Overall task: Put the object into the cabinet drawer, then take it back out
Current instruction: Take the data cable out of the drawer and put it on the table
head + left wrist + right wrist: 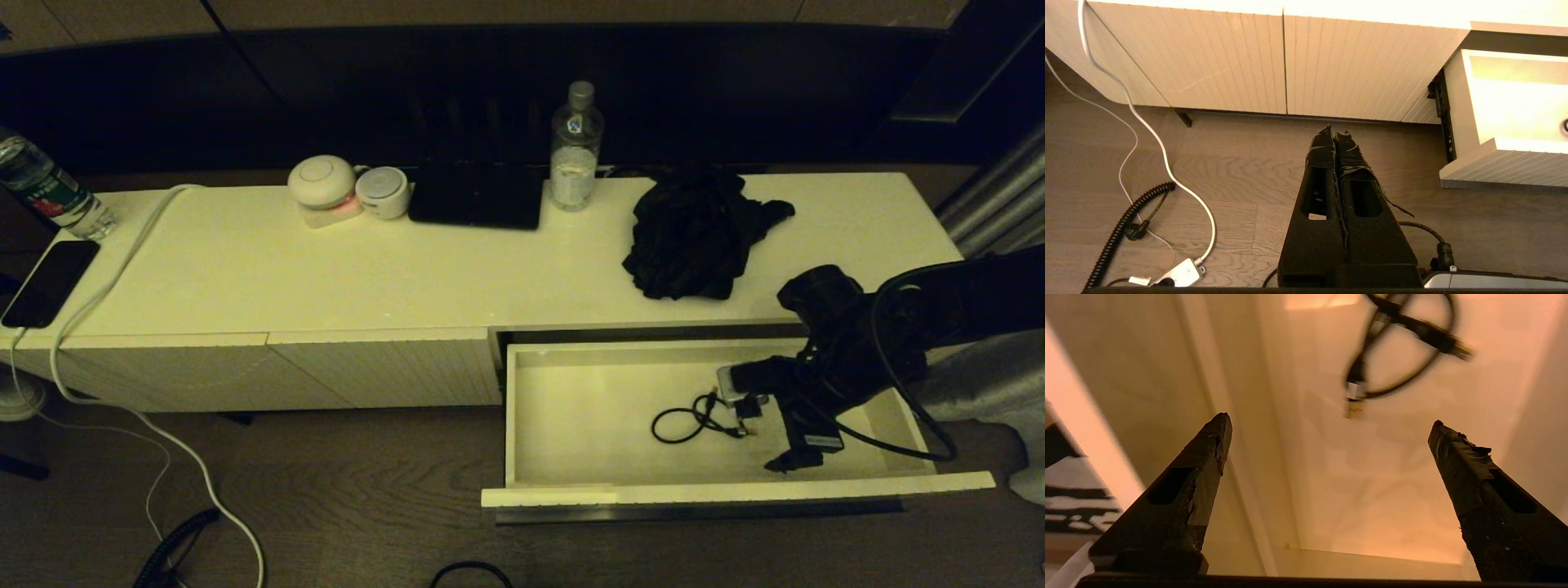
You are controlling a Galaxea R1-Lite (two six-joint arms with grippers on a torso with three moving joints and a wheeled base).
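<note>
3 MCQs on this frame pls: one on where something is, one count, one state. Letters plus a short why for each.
1. Where does the black cable lie?
A. On the cabinet top
B. On the floor of the open cabinet drawer
C. On the wooden floor

2. How many clear bottles stand on the cabinet top?
A. Two
B. None
C. Four

3. How does the right gripper stand?
A. Shut on the cable
B. Fingers spread wide, holding nothing
C. Shut on the drawer handle

Answers:
1 B: the head view shows the looped cable on the drawer's white floor.
2 A: one bottle at the back, one bottle at the left end.
3 B: the right wrist view shows both fingers far apart, the cable beyond them; the left gripper is parked shut over the floor.
</note>
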